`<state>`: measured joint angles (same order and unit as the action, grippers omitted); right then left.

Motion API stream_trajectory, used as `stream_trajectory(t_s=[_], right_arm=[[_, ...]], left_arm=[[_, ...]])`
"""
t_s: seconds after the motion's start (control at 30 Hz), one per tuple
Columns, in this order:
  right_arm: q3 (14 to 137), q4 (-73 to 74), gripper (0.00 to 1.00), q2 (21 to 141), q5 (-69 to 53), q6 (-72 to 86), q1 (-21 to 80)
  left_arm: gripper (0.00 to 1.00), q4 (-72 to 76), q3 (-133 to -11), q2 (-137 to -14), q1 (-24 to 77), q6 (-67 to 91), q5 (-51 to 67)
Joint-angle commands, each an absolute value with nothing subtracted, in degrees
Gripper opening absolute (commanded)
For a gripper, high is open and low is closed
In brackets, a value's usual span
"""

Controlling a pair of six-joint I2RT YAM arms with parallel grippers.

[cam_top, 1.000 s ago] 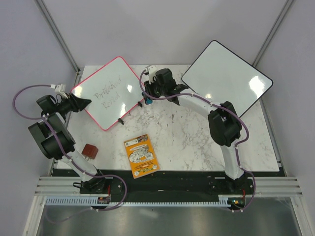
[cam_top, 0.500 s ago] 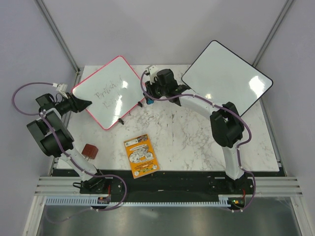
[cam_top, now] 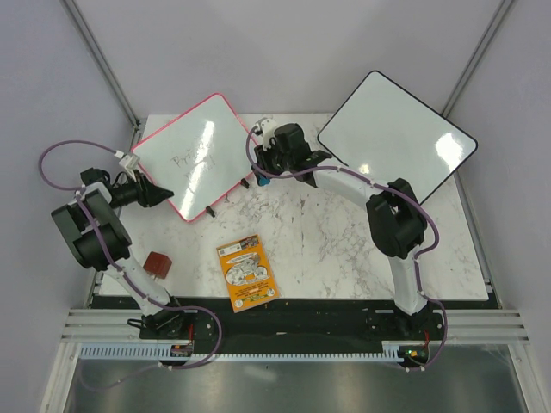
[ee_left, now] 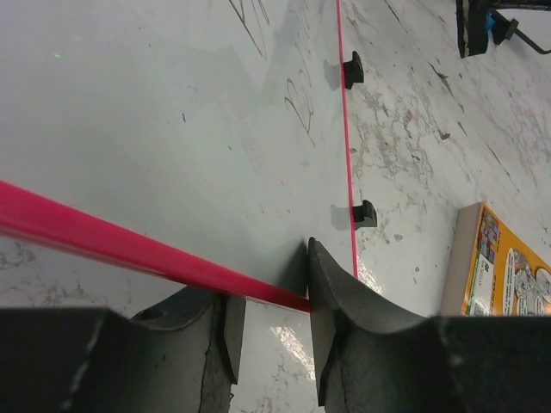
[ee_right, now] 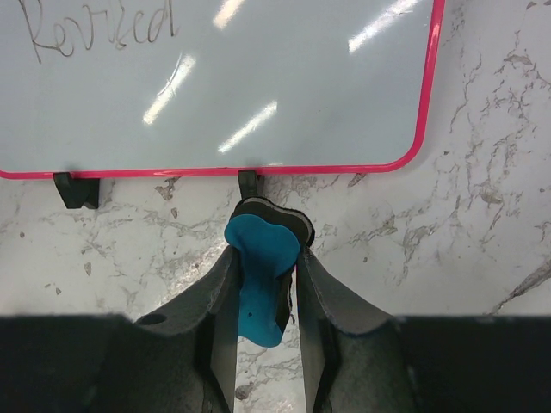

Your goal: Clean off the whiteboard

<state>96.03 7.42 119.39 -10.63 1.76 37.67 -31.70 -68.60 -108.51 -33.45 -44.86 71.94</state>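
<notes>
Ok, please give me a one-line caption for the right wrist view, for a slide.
Right tool holds a blue eraser close to the pink-framed whiteboard, handwriting not yet wiped.

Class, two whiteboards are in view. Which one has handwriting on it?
The pink-framed whiteboard on the left, which bears faint writing. The larger black-framed whiteboard on the right is blank.

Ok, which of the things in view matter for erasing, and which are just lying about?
In the job: pink-framed whiteboard, its edge clamped in the left gripper; blue eraser, held in the right gripper.
Lying about: black-framed whiteboard; orange booklet; small red-brown block.
</notes>
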Motion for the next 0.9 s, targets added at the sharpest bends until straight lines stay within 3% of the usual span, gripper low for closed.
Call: stream_trajectory(t_s=[0.0,0.7,0.87], right_arm=[[96.1,5.5,0.00,116.9,-11.3,1.8,38.5],[90.2,3.8,0.00,113.6,-9.4,0.5,38.8],[86.1,3.1,0.00,111.5,-10.4,-1.4,38.7]], left_arm=[[0.02,-35.2,-68.1,-108.7,-31.0,-55.2,68.6],[0.02,-35.2,-66.2,-107.4,-31.5,-55.7,66.5],[0.08,-34.9,-66.0,-107.0,-32.2,-55.7,65.7]])
